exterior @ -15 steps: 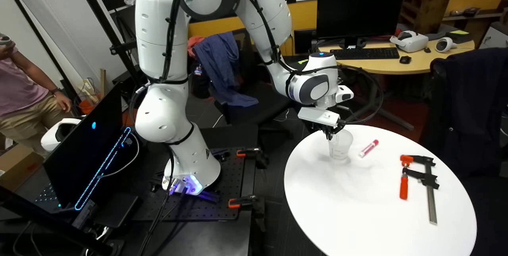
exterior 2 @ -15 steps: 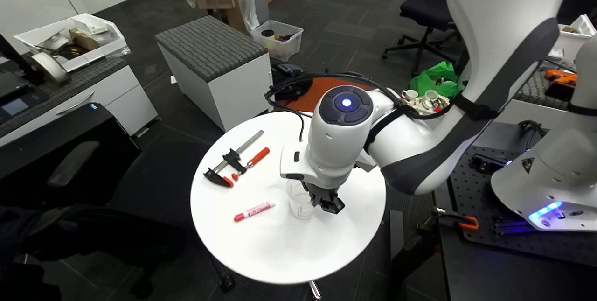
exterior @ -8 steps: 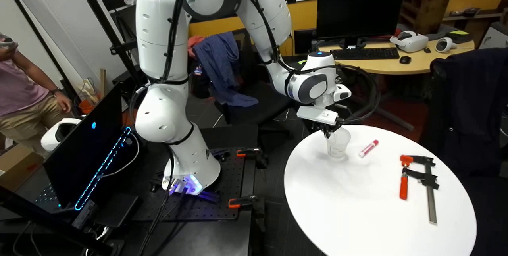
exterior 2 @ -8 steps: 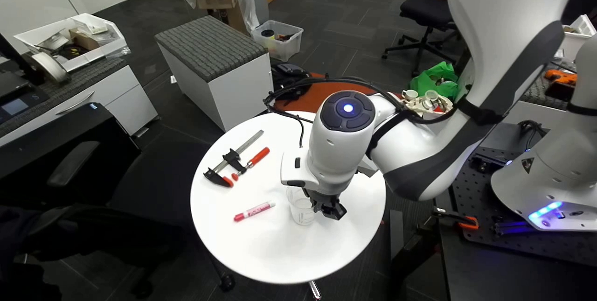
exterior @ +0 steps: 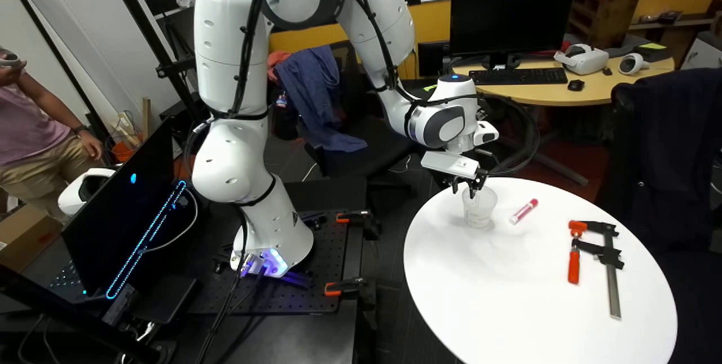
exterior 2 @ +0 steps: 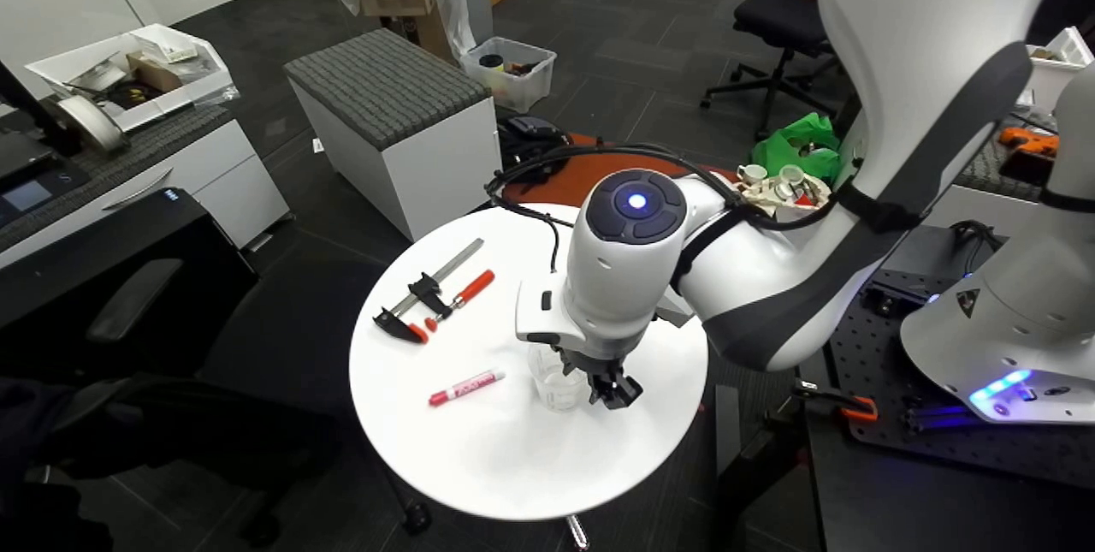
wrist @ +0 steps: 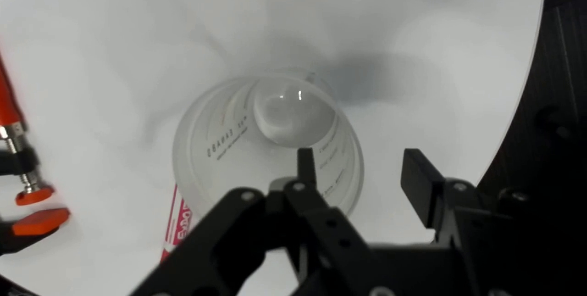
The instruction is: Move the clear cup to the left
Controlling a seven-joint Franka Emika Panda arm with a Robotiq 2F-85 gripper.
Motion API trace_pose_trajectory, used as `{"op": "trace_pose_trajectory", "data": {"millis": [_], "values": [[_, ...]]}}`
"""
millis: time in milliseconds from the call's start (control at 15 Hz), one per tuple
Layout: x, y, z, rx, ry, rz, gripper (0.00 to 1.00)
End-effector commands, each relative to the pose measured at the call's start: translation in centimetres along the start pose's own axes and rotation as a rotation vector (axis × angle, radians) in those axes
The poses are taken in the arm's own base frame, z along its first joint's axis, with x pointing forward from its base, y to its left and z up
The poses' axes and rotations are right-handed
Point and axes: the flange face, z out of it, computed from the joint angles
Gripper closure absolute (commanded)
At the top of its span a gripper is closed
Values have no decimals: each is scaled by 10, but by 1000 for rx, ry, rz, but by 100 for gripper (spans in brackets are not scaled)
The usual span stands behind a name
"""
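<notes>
The clear cup (exterior: 479,209) stands upright on the round white table (exterior: 536,302), near the edge on the robot's side. It also shows in an exterior view (exterior 2: 558,382), partly behind the gripper, and in the wrist view (wrist: 238,149), where I look into its mouth. My gripper (wrist: 362,170) is open with its fingers well apart. In the wrist view one finger is over or inside the cup's mouth and the other is outside the rim, with the cup's wall between them. The gripper also shows at the cup's rim in both exterior views (exterior: 463,190) (exterior 2: 614,394).
A red-and-white marker (exterior: 524,211) lies close beside the cup; it is partly hidden behind the cup in the wrist view (wrist: 181,222). A red-and-black clamp (exterior: 609,262) lies farther off on the table. The table's edge (wrist: 527,71) is near the gripper's outer finger.
The gripper and cup shifted slightly toward the robot's side between one second and half a second ago. Since then the fingers have opened from around the cup's wall, and the cup stays nearly in place.
</notes>
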Motion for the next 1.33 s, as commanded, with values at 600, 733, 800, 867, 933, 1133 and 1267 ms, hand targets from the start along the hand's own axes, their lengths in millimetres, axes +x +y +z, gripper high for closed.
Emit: {"op": "trace_pose_trajectory", "data": {"millis": [600, 733, 800, 867, 933, 1133, 1267], "values": [[-33, 15, -41, -25, 57, 115, 0], [-45, 25, -53, -30, 103, 183, 0], [-52, 32, -59, -35, 134, 233, 0], [-58, 38, -64, -36, 156, 269, 0], [-63, 46, -71, -41, 185, 315, 0], [-74, 72, -88, -62, 253, 440, 0], [-78, 90, -101, -74, 292, 511, 0]]}}
